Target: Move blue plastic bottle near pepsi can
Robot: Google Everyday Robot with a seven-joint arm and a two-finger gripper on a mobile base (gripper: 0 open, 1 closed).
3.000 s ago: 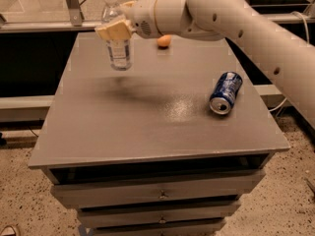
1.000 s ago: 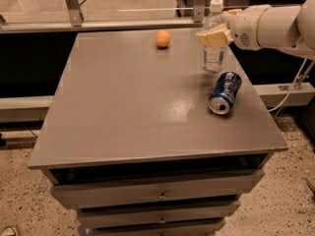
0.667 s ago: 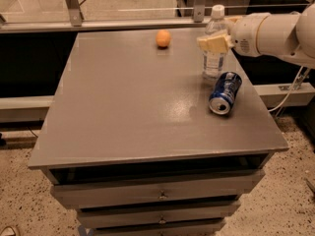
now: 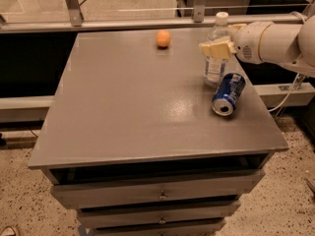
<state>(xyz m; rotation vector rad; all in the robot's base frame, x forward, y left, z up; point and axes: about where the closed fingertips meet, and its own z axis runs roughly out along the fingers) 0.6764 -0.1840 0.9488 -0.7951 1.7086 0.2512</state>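
The blue plastic bottle (image 4: 216,58) is clear with a white cap and a pale label. It stands upright at the table's right side, its base at the table surface. The pepsi can (image 4: 229,93) lies on its side just in front of and to the right of the bottle, almost touching it. My gripper (image 4: 216,48) reaches in from the right and its cream fingers (image 4: 210,49) are opening around the bottle's upper body.
A small orange ball (image 4: 163,38) sits near the far edge of the grey table (image 4: 133,107). The table's right edge is close to the can. Drawers sit under the tabletop. A metal rail runs behind the table.
The gripper carried the bottle from the far left of the table to the right side. Over the last second it lowered the bottle slightly beside the can.
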